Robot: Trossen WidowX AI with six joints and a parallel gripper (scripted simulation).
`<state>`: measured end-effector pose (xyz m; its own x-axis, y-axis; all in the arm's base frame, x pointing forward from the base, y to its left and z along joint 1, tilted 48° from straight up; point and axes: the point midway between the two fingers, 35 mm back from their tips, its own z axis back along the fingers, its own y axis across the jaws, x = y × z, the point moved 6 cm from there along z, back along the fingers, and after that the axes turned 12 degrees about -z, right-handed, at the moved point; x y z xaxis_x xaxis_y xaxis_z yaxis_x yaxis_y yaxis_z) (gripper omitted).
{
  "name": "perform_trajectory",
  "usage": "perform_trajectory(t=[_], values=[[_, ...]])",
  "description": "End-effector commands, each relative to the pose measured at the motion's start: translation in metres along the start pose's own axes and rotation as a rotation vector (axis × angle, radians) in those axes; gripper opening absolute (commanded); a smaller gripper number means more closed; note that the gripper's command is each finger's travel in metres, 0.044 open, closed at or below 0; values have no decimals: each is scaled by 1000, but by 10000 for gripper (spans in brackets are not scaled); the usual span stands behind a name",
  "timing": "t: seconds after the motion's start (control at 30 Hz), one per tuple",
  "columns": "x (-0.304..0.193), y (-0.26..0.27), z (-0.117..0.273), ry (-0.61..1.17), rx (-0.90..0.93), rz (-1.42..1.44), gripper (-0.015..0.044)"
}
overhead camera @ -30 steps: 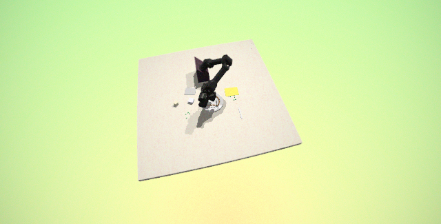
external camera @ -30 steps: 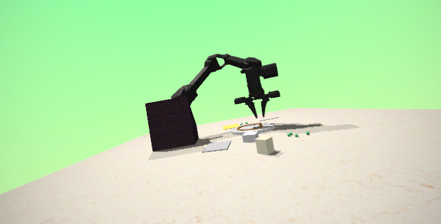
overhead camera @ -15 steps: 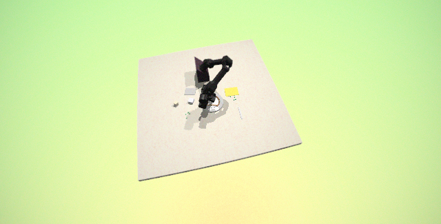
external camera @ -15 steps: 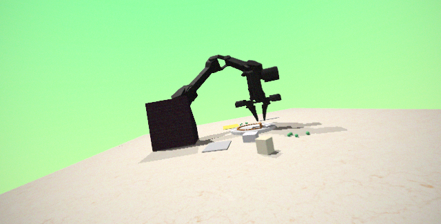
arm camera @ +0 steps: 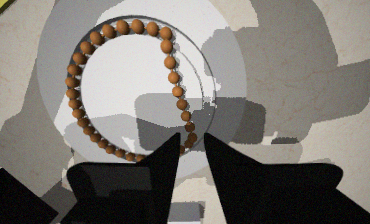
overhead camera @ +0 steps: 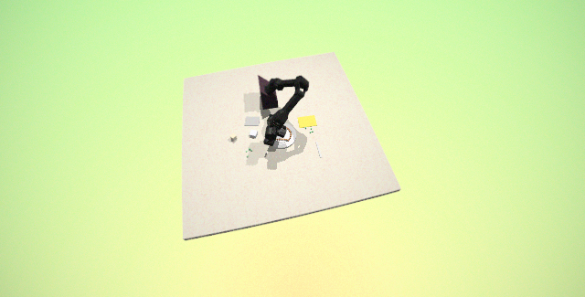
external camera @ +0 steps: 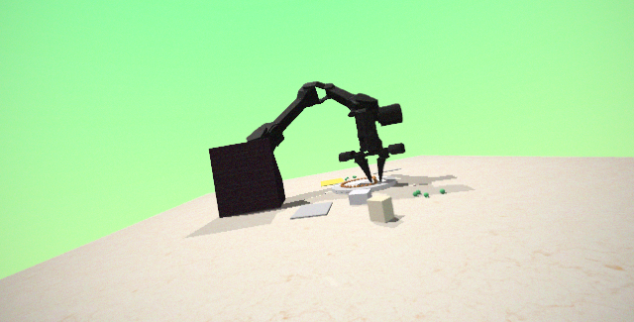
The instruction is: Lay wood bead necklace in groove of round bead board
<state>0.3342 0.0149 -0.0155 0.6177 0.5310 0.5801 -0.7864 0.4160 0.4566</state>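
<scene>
The wood bead necklace point(overhead camera: 291, 133) point(arm camera: 137, 26) lies on the white round bead board point(overhead camera: 285, 145) point(external camera: 342, 190) point(arm camera: 231, 65). In the wrist view its left and top beads follow the groove. On the right it cuts inward in a nearly straight run, inside the groove's right arc, down to a bend at the lower right. My gripper point(external camera: 375, 181) point(arm camera: 192, 136) points down, low over the board, with its fingers partly open. A few beads of the bend show between the fingertips, with gaps beside them. The left finger hides some lower beads.
A yellow sheet point(overhead camera: 307, 121) point(external camera: 331, 182) and a thin rod point(overhead camera: 318, 150) lie on one side of the board. A grey plate point(overhead camera: 251, 121) point(external camera: 312, 210), a white block point(overhead camera: 253, 133) point(external camera: 360, 196) and a beige block point(overhead camera: 233, 138) point(external camera: 380, 208) are on the other. Small green balls point(external camera: 417, 192) lie nearby.
</scene>
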Motion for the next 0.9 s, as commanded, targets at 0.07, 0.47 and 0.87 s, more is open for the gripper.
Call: perform_trajectory(t=[0.07, 0.47, 0.87], values=[[0, 0, 1, 0, -1, 0, 15], [0, 0, 1, 0, -1, 0, 0], [0, 0, 1, 0, -1, 0, 0]])
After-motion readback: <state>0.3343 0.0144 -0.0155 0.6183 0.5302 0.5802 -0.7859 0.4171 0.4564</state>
